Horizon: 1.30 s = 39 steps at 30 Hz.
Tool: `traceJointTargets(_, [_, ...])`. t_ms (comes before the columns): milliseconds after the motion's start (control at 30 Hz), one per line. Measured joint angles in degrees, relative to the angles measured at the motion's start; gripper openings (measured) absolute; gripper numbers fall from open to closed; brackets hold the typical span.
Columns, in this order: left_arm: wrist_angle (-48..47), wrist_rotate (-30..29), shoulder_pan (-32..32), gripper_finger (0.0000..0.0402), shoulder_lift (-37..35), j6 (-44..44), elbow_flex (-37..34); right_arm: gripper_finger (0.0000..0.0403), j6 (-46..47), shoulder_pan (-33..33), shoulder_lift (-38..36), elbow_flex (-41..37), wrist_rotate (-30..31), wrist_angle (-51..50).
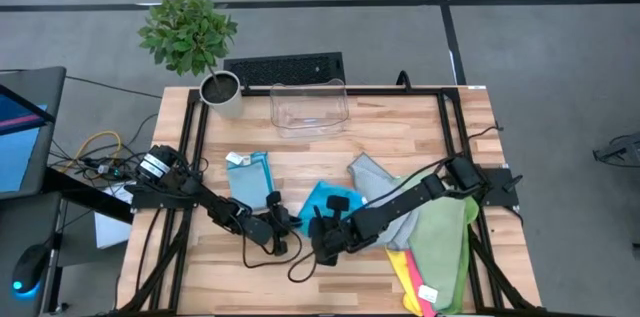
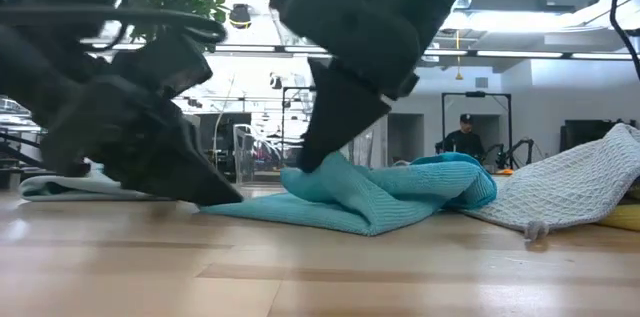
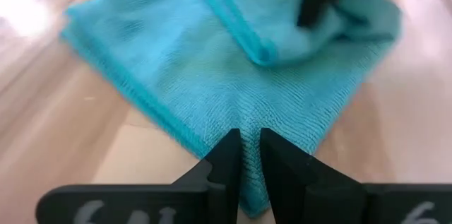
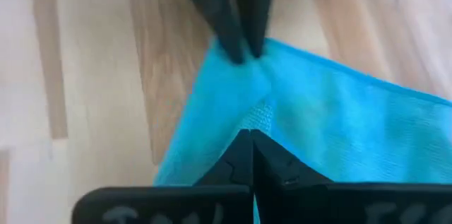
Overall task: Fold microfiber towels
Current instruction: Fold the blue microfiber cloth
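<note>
both grippers clamped on one teal towel (image 1: 322, 203) near the middle of the table (image 1: 400, 132), about midway between its left and right sides. left gripper (image 3: 246, 155) pinched narrow on the towel's near edge, cloth bunched between the fingers. right gripper (image 4: 248, 155) closed tight on a corner of the same cloth, with the other arm's fingers visible beyond it on the same hem. seen from table height: towel rumpled and humped in the middle, one flap lying flat on the wood. soft, light and limp by the look of it, likely to sag and crease wherever unsupported; nap probably grippy enough not to slip from a firm pinch. best taken at corners or along the hem, two points kept taut so an edge can be carried over square. folded light blue towel (image 1: 250, 179) lying left of centre. grey towel (image 1: 378, 189), pale green towel (image 1: 445, 247), yellow towel (image 1: 402, 270) and pink towel (image 1: 425, 305) heaped toward the front right corner. clear plastic bin (image 1: 309, 107) at the back edge, potted plant (image 1: 195, 42) at the back left corner.
</note>
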Motion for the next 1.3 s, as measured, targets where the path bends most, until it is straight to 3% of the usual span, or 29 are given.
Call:
traceJointTargets(200, [-3.1, -1.56, -2.07, 0.0038, -8.83, 5.85, -0.01, 0.0011, 3.93, 3.24, -3.02, -0.09, 1.7, -7.29])
traceJointTargets(433, [-6.71, 2.72, -2.3, 0.0033, -16.04, 9.75, -0.02, 0.0015, 13.64, 8.27, -3.76, -0.07, 2.01, -13.61])
traceJointTargets(567, [-7.43, 8.82, -3.36, 0.0044, -15.78, 19.08, 0.0, 0.0008, 20.46, 12.01, -3.76, -0.07, 4.57, -16.09])
traceJointTargets(667, [-9.39, 11.97, -4.23, 0.0065, -14.08, 26.83, 0.0, 0.0028, 26.25, 14.15, -3.76, -0.09, 5.96, -17.93])
traceJointTargets(767, [-9.68, 11.65, -4.71, 0.0097, -12.73, 34.78, 0.0, 0.0055, 30.44, 15.87, -3.76, -0.09, 6.41, -19.02])
traceJointTargets(900, [-8.8, 5.68, -4.33, 0.0151, -11.99, 42.74, 0.42, 0.0067, 32.96, 17.1, -3.76, -0.08, 6.33, -19.12])
traceJointTargets(967, [-8.85, 4.74, -3.21, 0.0177, -12.04, 44.66, 0.44, 0.0069, 33.64, 17.68, -3.76, -0.07, 6.28, -19.17])
traceJointTargets(1067, [-12.18, 9.96, -0.79, 0.0203, -12.02, 44.02, 0.41, 0.007, 35.04, 18.54, -3.76, -0.09, 5.93, -19.49])
traceJointTargets(1133, [-12.32, 13.76, 0.72, 0.0209, -10.78, 42.93, 0.47, 0.007, 37.28, 19.48, -3.76, -0.09, 5.93, -20.22])
traceJointTargets(1300, [-10.03, 14.48, 1.79, 0.0206, -6.91, 44.97, 0.7, 0.0071, 43.11, 21.93, -3.74, -0.09, 5.91, -22.03])
